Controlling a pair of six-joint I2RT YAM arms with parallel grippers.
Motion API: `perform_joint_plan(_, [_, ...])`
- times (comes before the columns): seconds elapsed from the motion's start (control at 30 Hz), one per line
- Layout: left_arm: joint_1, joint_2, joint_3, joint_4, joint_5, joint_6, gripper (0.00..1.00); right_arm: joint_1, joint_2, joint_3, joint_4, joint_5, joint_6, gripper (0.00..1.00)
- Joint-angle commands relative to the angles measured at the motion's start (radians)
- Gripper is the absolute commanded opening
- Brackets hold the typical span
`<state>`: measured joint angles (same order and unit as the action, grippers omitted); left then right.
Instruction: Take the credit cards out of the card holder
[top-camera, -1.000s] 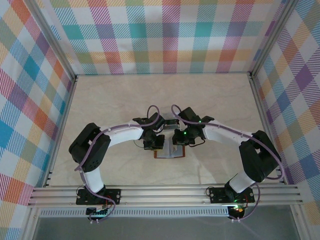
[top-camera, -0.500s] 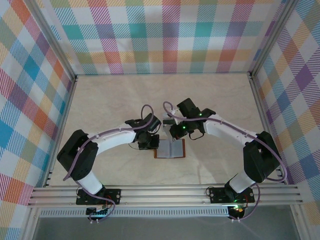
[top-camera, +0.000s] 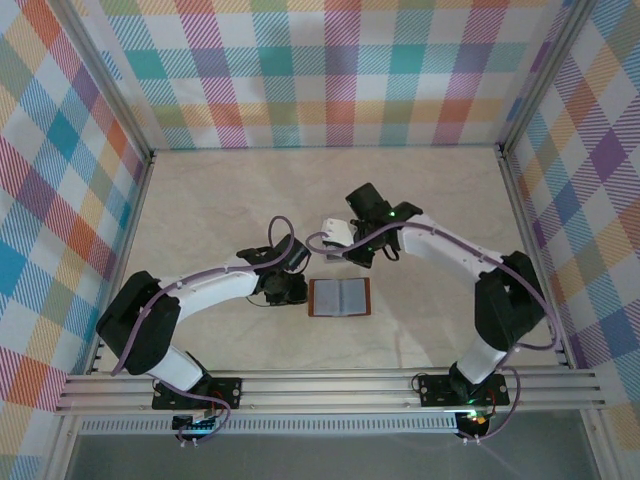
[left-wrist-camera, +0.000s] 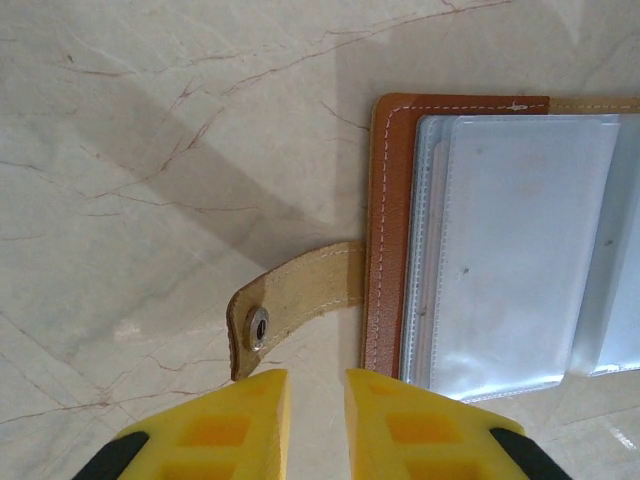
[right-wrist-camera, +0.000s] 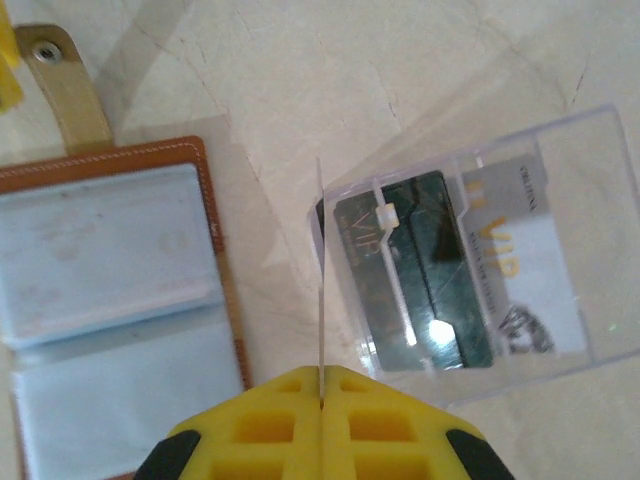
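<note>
Uncovered the card holder (top-camera: 339, 297), half hidden under both arms a second ago and now lying open in plain sight on the worktop (top-camera: 220, 210). Drew the left hand (left-wrist-camera: 315, 395) back off it to just beside its left edge, with that arm swung low and outward. Parted that hand's fingers a little, from closed to a narrow gap, leaving the strap tab (left-wrist-camera: 290, 300) free just ahead of them. Moved the right hand (right-wrist-camera: 322, 385) off the card holder toward the far side, taking along a thin credit card (right-wrist-camera: 321, 270), seen edge-on.
</note>
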<state>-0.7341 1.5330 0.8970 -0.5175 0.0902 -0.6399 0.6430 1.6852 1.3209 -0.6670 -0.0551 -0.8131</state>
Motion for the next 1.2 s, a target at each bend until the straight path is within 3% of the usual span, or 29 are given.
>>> perform_joint_plan(0.0, [0.014,-0.037,-0.013,-0.002,-0.017,-0.007,0.22,-0.023,0.068,0.101,-0.113,-0.015,-0.215,0.00])
perform_joint_plan(0.2, [0.027,-0.059,-0.018,-0.018,-0.025,-0.004,0.22,-0.062,0.165,0.284,-0.240,-0.083,-0.327,0.00])
perform_joint_plan(0.73, [0.055,-0.072,-0.030,-0.040,-0.026,-0.008,0.23,-0.110,0.423,0.683,-0.443,-0.075,-0.451,0.00])
perform_joint_plan(1.17, [0.064,-0.072,-0.050,-0.028,-0.020,-0.021,0.23,-0.121,0.500,0.677,-0.457,-0.072,-0.459,0.00])
